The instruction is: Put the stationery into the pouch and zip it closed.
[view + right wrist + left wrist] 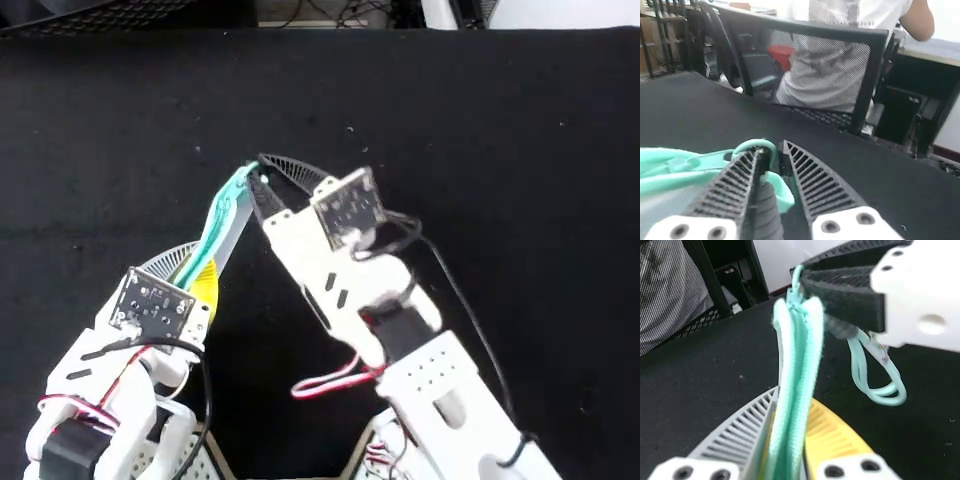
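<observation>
A grey pouch (pixel 226 228) with a mint-green zipper hangs off the black table between both arms. My left gripper (pixel 200 262) is shut on its near end, and the pouch (pixel 795 390) sits pinched between the grey finger (pixel 747 430) and the yellow finger (pixel 832 435). My right gripper (pixel 257 175) is at the pouch's far end, with its black fingers closed on the zipper pull (pixel 796 277). A mint cord loop (pixel 880 385) dangles from that pull. In the right wrist view, my right gripper (pixel 772 148) pinches the pull and the pouch (pixel 670 170) lies to one side. No stationery is visible.
The black table (pixel 480 130) spreads wide around both arms. A red-and-white cable (pixel 328 380) loops from the right arm near the front. A black mesh chair (pixel 830 75) stands beyond the table's far edge.
</observation>
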